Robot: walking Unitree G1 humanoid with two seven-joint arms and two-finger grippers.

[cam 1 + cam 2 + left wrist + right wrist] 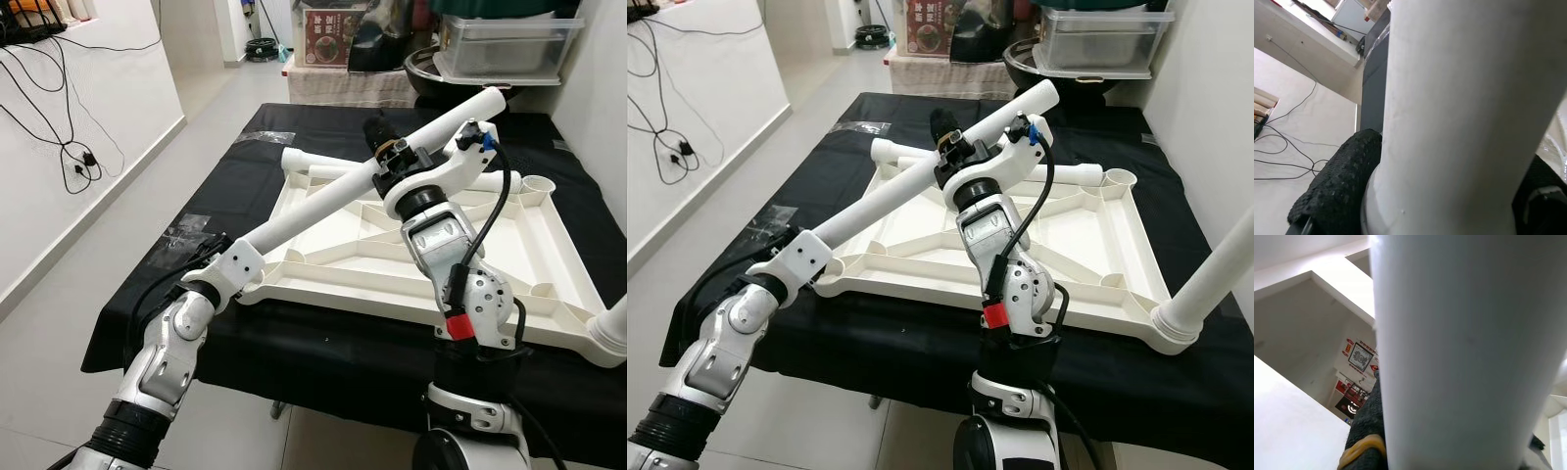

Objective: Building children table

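Left eye view: white table leg (323,201) held slanting above upturned white tabletop (549,264) on black-draped table (250,147); left gripper (211,250) at its low end, right gripper (387,147) clamped mid-length. Right eye view: second leg (1215,279) standing in near corner socket. Left wrist view: black fingers (1334,186) pressed against leg. Right wrist view: finger (1369,431) hugging leg likewise.

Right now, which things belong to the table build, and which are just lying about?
Job:
- leg, held by left gripper and right gripper
- tabletop, upside down on black cloth
- fitted leg at its near right corner

Lying about:
- clear bin
- cables on the wall
- red box
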